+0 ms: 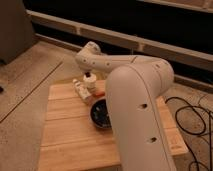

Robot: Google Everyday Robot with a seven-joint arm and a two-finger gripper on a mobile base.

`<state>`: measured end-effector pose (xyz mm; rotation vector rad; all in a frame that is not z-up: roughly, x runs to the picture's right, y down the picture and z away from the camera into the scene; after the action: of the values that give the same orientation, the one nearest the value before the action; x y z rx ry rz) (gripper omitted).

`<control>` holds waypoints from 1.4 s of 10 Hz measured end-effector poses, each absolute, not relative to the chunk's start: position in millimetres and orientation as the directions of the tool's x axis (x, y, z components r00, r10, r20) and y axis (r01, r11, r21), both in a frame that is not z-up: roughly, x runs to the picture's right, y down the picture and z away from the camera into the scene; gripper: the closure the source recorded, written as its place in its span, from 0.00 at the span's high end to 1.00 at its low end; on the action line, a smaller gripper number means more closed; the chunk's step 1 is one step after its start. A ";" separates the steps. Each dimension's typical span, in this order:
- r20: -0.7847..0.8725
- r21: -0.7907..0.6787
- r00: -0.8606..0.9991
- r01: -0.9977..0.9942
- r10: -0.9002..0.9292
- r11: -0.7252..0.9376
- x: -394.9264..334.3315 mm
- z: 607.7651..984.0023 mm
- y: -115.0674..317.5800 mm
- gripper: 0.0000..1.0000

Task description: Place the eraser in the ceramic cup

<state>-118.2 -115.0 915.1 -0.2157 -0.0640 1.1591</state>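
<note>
The pincer (90, 79) hangs closed near the tabletop's (65, 145) far edge, right over the ceramic cup (90, 85); the eraser isn't visible, so I can't judge whether it's delivered.

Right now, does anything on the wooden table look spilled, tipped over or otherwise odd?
A white bottle lies on its side. The black bowl sits flat on the wooden table, with no spill around it. The end effector hangs above the far edge of the table beside some small pale items.
</note>
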 end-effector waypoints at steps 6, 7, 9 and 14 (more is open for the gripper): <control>-0.052 -0.188 0.408 -0.901 0.912 0.392 -113.0 934.8 -118.7 0.00; -0.058 -0.192 0.402 -0.903 0.914 0.385 -111.6 939.5 -116.4 0.00; -0.071 -0.205 0.392 -0.906 0.917 0.371 -109.3 950.1 -111.8 0.00; -0.055 -0.237 0.381 -0.903 0.923 0.358 -117.5 952.3 -114.1 0.00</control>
<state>-117.5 -114.1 952.3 -0.2435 -0.0934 1.1801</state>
